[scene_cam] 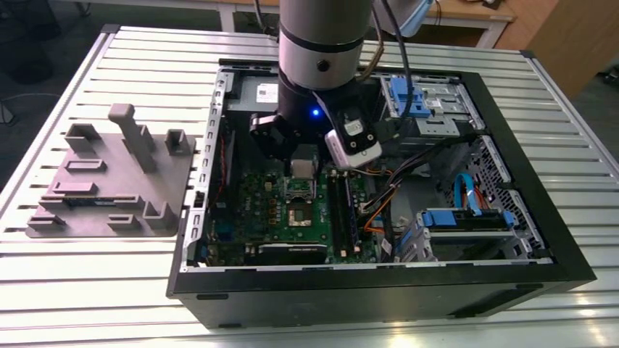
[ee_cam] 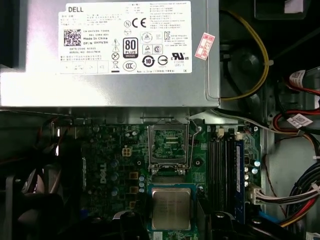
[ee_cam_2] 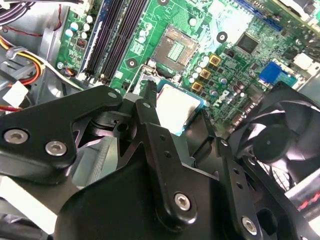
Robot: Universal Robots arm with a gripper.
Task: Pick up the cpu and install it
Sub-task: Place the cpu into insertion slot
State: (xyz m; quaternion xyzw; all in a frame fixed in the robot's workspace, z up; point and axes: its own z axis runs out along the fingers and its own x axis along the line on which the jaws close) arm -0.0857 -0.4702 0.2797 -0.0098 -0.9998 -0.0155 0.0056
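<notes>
Grip: gripper (ee_cam_2: 176, 111) closed narrowly on the cpu (ee_cam: 171, 209), pinched by its edges over the motherboard (ee_cam: 115, 150).
Risk: a tilt or offset could jam the chip against the socket frame (ee_cam: 169, 149), open just beside; the thin edge hold may slip.
Clearance: apparently some height left.
Crowding: fan (ee_cam_2: 280, 140), memory slots (ee_cam: 222, 167), cables (ee_cam: 295, 200) near.

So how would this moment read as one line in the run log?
arm: over open computer case | gripper: shut on chip | chip: held over green board | install: not done
</notes>
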